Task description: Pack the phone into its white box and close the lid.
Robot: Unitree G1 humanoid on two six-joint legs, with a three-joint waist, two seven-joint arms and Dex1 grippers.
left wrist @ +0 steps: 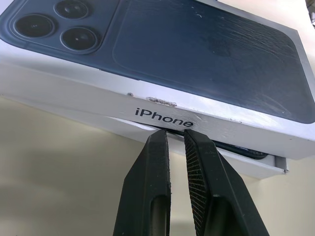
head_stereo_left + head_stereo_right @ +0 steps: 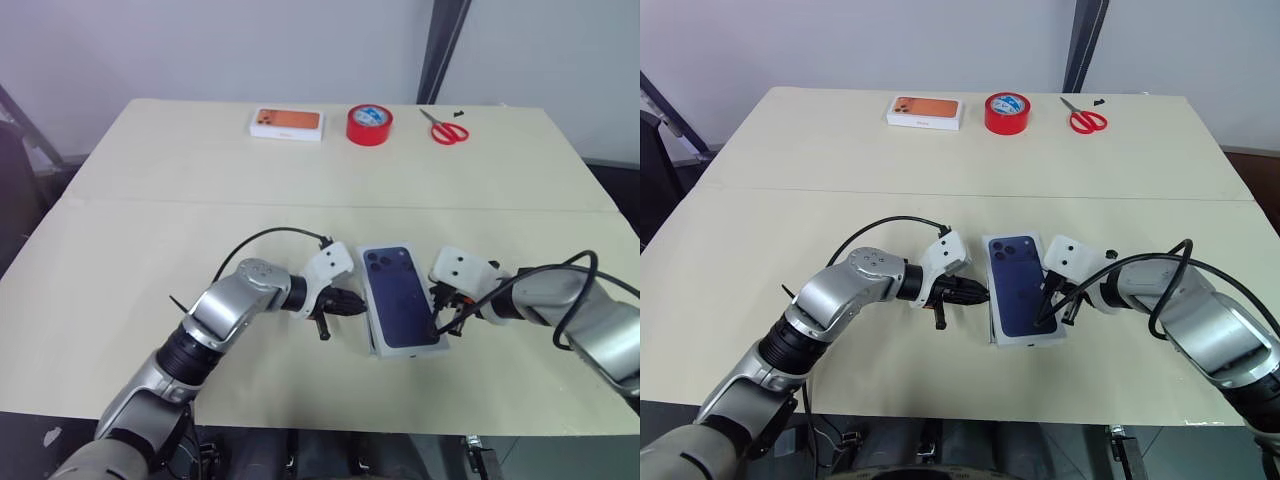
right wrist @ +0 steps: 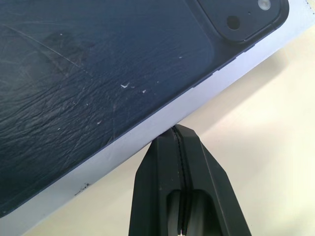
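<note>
The lid (image 2: 400, 292), white with a navy phone picture on top, lies over the white box (image 1: 268, 167) at the table's front middle. It is not fully down: a gap runs along the side. In that gap a dark sliver (image 1: 246, 151) shows, apparently the phone's edge; the rest of the phone is hidden. My left gripper (image 1: 175, 132) is shut to a thin slit and holds nothing; its tips are at the seam under the lid's "iPhone" side. My right gripper (image 3: 174, 129) is shut and empty, its tip against the lid's opposite long side.
At the table's far edge stand a closed white box with an orange phone picture (image 2: 287, 123), a red tape roll (image 2: 369, 124) and red scissors (image 2: 448, 130). A seam crosses the tabletop (image 2: 150, 200). The front edge is close below the box.
</note>
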